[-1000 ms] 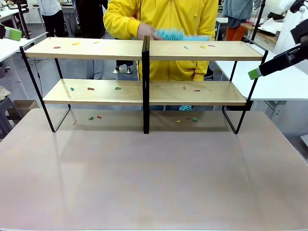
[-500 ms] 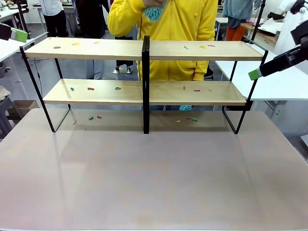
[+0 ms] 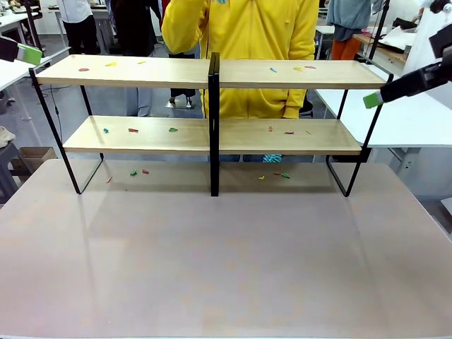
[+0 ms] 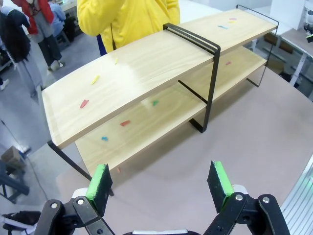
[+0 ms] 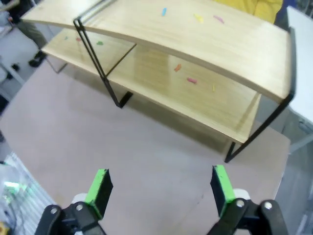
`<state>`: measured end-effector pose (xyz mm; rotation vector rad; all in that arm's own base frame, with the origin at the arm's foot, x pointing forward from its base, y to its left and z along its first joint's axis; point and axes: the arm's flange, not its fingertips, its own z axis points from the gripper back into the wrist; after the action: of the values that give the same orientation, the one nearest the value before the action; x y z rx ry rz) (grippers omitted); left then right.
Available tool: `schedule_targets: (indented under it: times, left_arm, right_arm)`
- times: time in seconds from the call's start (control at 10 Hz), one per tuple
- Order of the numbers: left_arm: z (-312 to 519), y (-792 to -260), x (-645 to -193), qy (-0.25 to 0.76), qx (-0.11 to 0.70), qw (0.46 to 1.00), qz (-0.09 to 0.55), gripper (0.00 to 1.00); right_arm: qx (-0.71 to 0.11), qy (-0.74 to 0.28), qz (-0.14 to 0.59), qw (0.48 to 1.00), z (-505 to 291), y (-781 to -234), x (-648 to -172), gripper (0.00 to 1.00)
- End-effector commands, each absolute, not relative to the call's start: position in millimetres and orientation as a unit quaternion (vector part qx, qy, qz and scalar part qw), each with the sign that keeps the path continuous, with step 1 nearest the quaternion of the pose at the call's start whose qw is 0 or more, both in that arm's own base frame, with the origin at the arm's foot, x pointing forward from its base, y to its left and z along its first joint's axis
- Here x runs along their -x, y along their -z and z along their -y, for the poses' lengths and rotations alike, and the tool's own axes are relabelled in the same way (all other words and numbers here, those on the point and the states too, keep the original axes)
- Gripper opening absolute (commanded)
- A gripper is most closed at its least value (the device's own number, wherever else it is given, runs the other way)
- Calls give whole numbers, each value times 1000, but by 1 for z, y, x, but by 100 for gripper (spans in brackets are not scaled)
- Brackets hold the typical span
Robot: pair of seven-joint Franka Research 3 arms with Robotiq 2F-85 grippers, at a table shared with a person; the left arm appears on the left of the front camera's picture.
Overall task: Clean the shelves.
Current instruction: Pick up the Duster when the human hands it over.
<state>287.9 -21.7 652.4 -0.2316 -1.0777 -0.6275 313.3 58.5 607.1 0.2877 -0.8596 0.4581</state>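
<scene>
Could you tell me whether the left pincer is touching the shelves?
Apart. The left wrist view shows the open left pincer above bare table, clear gap before the shelves.

A shared lab — white worktables (image 3: 413,121) all around, people (image 3: 76,20) standing among them.

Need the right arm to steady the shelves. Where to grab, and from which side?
Probably the thin black end frame at the right end of the shelves, coming in from outside that end, where the open right gripper already sits. That bar looks narrow enough for the jaws, while the boards are long, wide and flat.
</scene>
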Motion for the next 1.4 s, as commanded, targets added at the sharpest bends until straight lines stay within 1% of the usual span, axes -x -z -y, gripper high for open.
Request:
schedule_targets:
  times: [0.0,0.1,0.2,0.4,0.6,1.3]
  left_arm:
    - [21,-653,-288,293,110,803,507,100]
    - [21,-653,-288,293,110,803,507,100]
    - [21,-653,-288,293,110,803,507,100]
    - [21,-653,-288,293,110,803,507,100]
    - [21,-653,-288,293,110,803,507,100]
    - [21,-653,-288,293,110,803,507,100]
  right_arm:
    - [-159,-121,441,875,-68,-620,-307,100]
    - [-174,-78,431,882,-72,-624,-303,100]
    - [-174,-58,427,885,-75,-625,-303,100]
    - [-187,-79,414,887,-77,-624,-302,100]
    - [-186,-91,417,885,-81,-625,-300,100]
    - [-177,-90,417,887,-84,-626,-299,100]
